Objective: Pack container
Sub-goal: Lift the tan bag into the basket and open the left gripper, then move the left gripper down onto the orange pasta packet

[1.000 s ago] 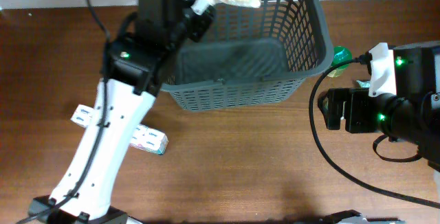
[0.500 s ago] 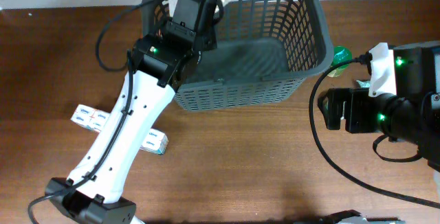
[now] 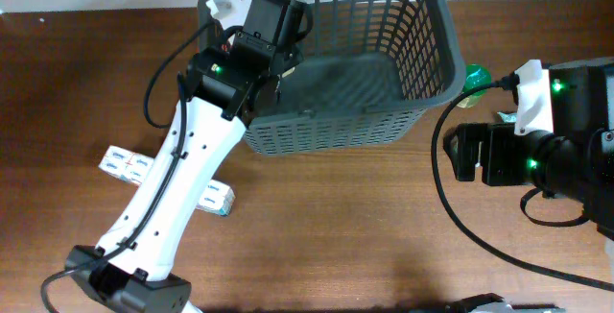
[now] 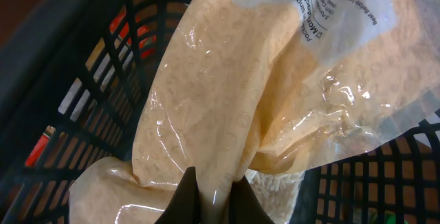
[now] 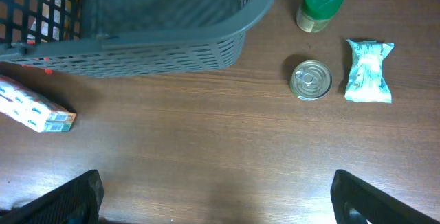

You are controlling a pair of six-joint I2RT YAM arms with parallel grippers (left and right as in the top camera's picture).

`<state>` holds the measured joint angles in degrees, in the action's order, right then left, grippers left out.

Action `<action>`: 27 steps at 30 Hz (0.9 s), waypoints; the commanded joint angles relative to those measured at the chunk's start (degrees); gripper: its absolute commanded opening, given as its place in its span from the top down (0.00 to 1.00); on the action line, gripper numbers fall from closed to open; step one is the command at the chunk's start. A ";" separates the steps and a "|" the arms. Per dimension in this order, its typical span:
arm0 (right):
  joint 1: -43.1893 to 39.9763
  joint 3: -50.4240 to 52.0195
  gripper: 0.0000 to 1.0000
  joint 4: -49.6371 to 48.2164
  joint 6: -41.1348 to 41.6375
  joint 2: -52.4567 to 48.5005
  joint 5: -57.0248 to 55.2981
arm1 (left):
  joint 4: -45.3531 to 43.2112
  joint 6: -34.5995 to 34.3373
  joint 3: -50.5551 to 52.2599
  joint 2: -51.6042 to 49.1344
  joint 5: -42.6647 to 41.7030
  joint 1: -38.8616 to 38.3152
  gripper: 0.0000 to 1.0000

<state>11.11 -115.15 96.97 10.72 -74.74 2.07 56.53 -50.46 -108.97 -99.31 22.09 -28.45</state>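
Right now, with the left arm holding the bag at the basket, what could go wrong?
The left pincer pinches only a thin fold of the clear bag, so it might slip or tear. It hangs at the far corner of the basket, close to the rim; released there, it may catch on the rim.

The basket (image 5: 137, 56) fills the upper left, standing on the brown desk (image 5: 206, 148). To its right stand a green-lidded jar (image 5: 320, 4) and, nearer, a tin can (image 5: 311, 80), with a pale green packet (image 5: 369, 71) just beside the can. A printed carton (image 5: 34, 108) lies at the left edge. The dark jaws stand wide apart in the bottom corners.
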 commanded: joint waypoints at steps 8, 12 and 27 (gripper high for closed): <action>-0.31 0.24 0.01 0.22 0.04 -0.04 0.50 | -1.27 7.13 -3.06 4.22 4.00 0.04 0.31; -0.31 0.24 0.01 0.22 0.04 -0.04 0.50 | -0.57 14.47 -3.65 10.01 11.37 0.07 0.30; -0.31 0.24 0.01 0.22 0.04 -0.04 0.50 | 10.21 30.82 1.40 16.98 2.58 24.24 0.18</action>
<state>11.11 -115.13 96.97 10.72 -74.74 2.07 68.20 -28.97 -110.61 -80.93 34.65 -7.90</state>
